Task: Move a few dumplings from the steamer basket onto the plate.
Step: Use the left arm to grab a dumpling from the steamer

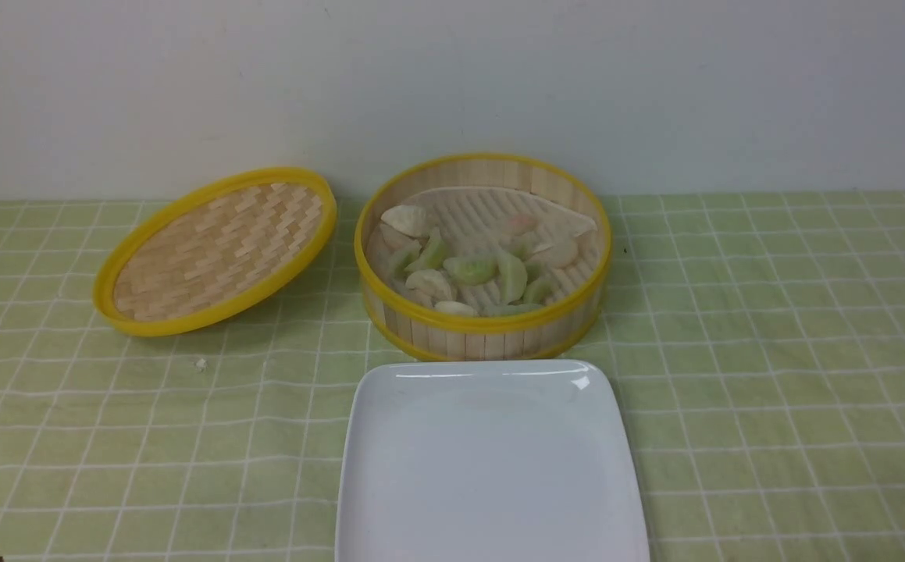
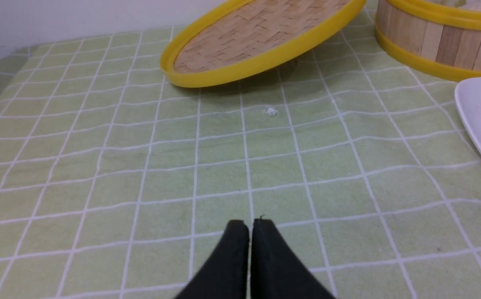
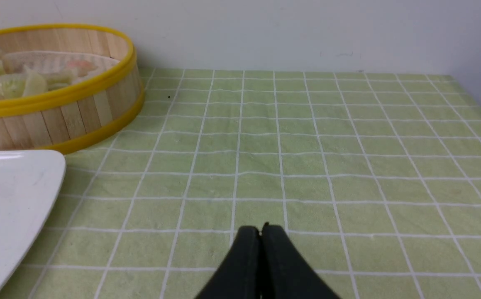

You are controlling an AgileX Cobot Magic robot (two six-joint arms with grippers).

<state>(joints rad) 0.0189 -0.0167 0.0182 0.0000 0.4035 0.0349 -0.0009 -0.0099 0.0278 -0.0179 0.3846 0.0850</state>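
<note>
At twelve o'clock, perhaps touching the plate (image 1: 491,468), the steamer basket (image 1: 483,336) makes carries short; my left pincer (image 2: 250,222) and right pincer (image 3: 261,228) sit pressed together, empty.

Pale green, whitish, pinkish crescent dumplings (image 1: 470,269); yellow-rimmed tan bamboo-slat steamer basket (image 1: 483,336); glossy white rounded-square plate (image 1: 491,468); herringbone-woven tan yellow-rimmed lid (image 1: 218,250); light-green white-gridded cloth surface (image 1: 772,351).

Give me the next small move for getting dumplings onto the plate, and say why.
Probably bring the right gripper over the basket, opening it on the way. Its jaws are shut above the tablecloth and hold nothing. The dumplings lie in the uncovered basket, and the plate holds none yet.
</note>
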